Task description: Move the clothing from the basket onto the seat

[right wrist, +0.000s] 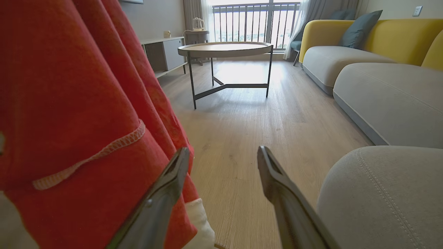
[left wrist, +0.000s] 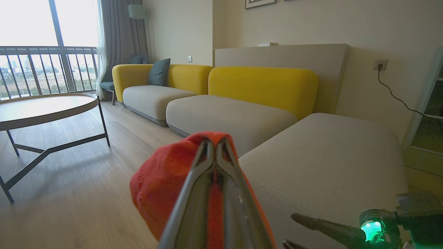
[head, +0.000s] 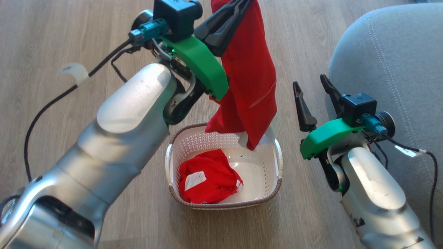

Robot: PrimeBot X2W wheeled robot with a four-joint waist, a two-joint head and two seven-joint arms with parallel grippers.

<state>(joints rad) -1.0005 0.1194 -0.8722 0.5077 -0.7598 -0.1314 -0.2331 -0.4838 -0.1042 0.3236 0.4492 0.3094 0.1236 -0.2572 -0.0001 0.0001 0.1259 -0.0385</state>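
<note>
**Left gripper holds a red garment above the basket; right gripper open beside the seat**

In the head view the top edge of the frame cuts off the left gripper's (head: pixel 237 8) fingertips and the top of the red garment (head: pixel 251 76). The hanging cloth also hides part of the far rim of the basket (head: pixel 225 204). In the right wrist view that garment (right wrist: pixel 69 103) covers the left of the frame, and its upper end runs out of sight.

The left wrist view shows the left gripper (left wrist: pixel 216 143) pressed closed, with red cloth (left wrist: pixel 162 180) pinched between the fingers and bulging round them. The garment's white-trimmed lower end dangles at the basket's far rim. A second red garment (head: pixel 207 176) with a white patch lies crumpled in the basket, at centre frame on the wooden floor (head: pixel 69 34).

The right gripper (head: pixel 309 83) stands spread wide with nothing between its fingers. It is at right of centre, between the hanging garment and the grey seat (head: pixel 398 62). In its own view (right wrist: pixel 223 152) the seat's rounded corner (right wrist: pixel 380 193) fills the lower right.

The left arm rises from the lower left and reaches up over the basket. The right forearm comes in from the lower right, its fingers pointing up the frame.
</note>
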